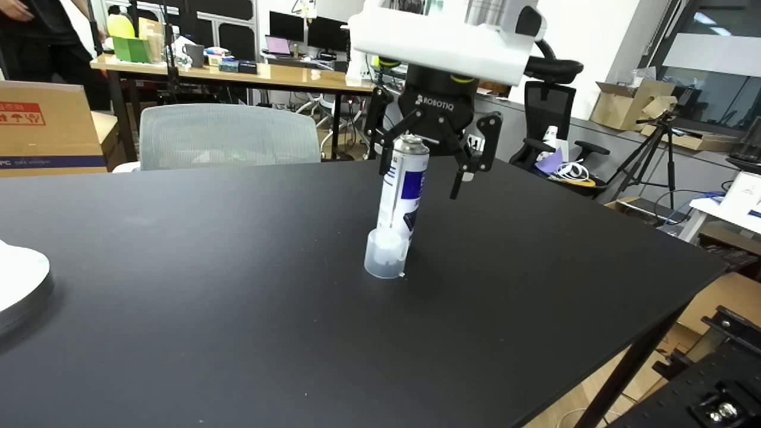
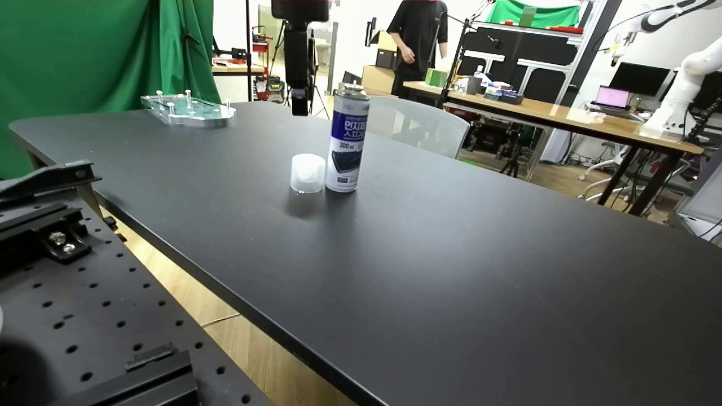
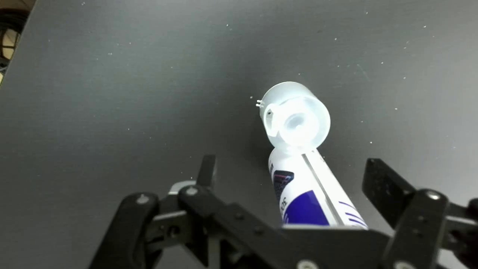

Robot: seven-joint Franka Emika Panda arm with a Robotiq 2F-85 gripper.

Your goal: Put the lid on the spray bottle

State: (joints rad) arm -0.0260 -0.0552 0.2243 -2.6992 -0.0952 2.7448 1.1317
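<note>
The spray bottle, a tall white can with a blue-purple label, stands upright on the black table in both exterior views (image 1: pixel 399 196) (image 2: pixel 347 138). Its narrow metal top is bare. The lid, a short translucent cap, sits on the table close beside the can's base in both exterior views (image 1: pixel 380 261) (image 2: pixel 307 173). Whether they touch I cannot tell. My gripper (image 1: pixel 421 181) is open and empty, its fingertips near the height of the can's upper part. In the wrist view the lid (image 3: pixel 295 116) and can (image 3: pixel 306 186) appear between my spread fingers (image 3: pixel 290 166); the can's top is hidden.
A clear plate with posts (image 2: pixel 189 110) lies at the table's far end. A white rounded object (image 1: pixel 21 273) is at the left edge. A black perforated mounting plate (image 2: pixel 113 287) is beside the table (image 2: pixel 451 270). A grey chair (image 1: pixel 232 137) stands behind it.
</note>
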